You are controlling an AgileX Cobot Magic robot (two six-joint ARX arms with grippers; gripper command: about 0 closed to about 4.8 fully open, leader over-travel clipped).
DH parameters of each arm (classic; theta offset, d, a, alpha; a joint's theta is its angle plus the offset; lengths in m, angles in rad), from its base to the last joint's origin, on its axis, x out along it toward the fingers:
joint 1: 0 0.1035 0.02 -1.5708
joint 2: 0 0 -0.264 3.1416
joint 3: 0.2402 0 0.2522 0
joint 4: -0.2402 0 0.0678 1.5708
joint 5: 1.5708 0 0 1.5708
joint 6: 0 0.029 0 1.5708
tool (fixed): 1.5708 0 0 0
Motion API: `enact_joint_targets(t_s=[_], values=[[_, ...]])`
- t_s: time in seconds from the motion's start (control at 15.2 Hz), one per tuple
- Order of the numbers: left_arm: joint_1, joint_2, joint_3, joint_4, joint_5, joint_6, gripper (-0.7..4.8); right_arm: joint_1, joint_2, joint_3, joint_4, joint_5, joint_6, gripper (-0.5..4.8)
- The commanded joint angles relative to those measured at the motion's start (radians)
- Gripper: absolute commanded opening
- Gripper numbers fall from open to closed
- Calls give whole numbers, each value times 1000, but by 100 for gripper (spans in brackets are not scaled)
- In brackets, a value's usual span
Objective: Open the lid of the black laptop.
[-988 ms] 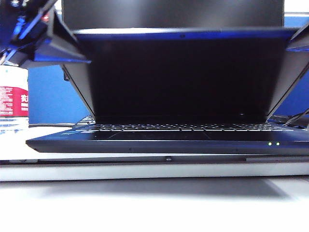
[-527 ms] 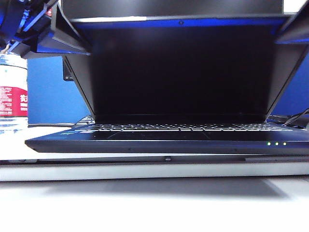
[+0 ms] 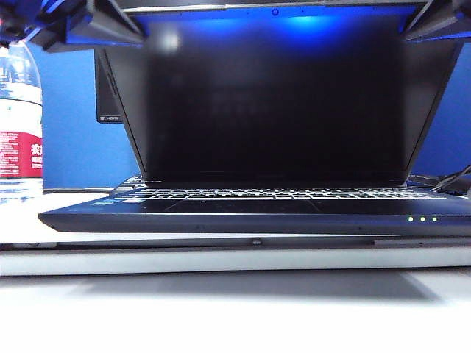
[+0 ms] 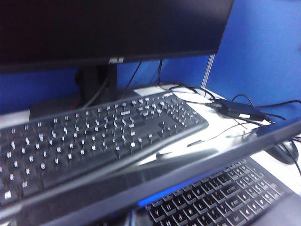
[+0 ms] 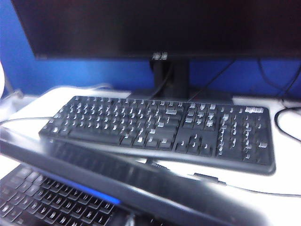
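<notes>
Two grippers: both sit at the upper corners of the lid, at the top edge of the exterior view.
Left gripper (image 3: 99, 26): a dark wedge at the lid's upper left corner; whether its claw is spread or closed cannot be told, and its own wrist view shows no fingers.
Right gripper (image 3: 434, 23): a matching wedge at the upper right corner; its claw state cannot be told either.
Black laptop (image 3: 250, 213): centred on the white table (image 3: 235, 309), base flat, white-lettered keys facing up, green lights lit at the front right.
Lid (image 3: 272, 103): raised well past halfway and still tilted forward over the keyboard, dark screen facing the camera.
Change: a second ago the lid's top edge sat lower in the frame; it has since risen to the upper border, and both grippers have climbed with it.
Meaning: the opening looks nearly complete.
Behind: an ASUS monitor (image 4: 103, 28) and a separate black keyboard (image 5: 160, 127).
Left side: a water bottle (image 3: 18, 125) stands beside the laptop.
</notes>
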Motion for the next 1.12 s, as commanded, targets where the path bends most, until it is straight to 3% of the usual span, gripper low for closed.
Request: enact_joint_targets(t_s=[0.07,0.33,0.59,0.72,1.12], values=[[3,46,52,67,-19,15,21,-43,42,60,58,-40,-20,-6],[18,141,151,80,-27,78,21,-70,151,149,72,-58,-75,-6],[129,150,203,76,-7,82,21,-112,220,197,96,-78,-87,-6],[172,169,208,89,53,72,21,-143,259,202,137,-92,-87,-6],[193,250,208,188,86,51,21,-182,335,248,156,-126,-111,-6]])
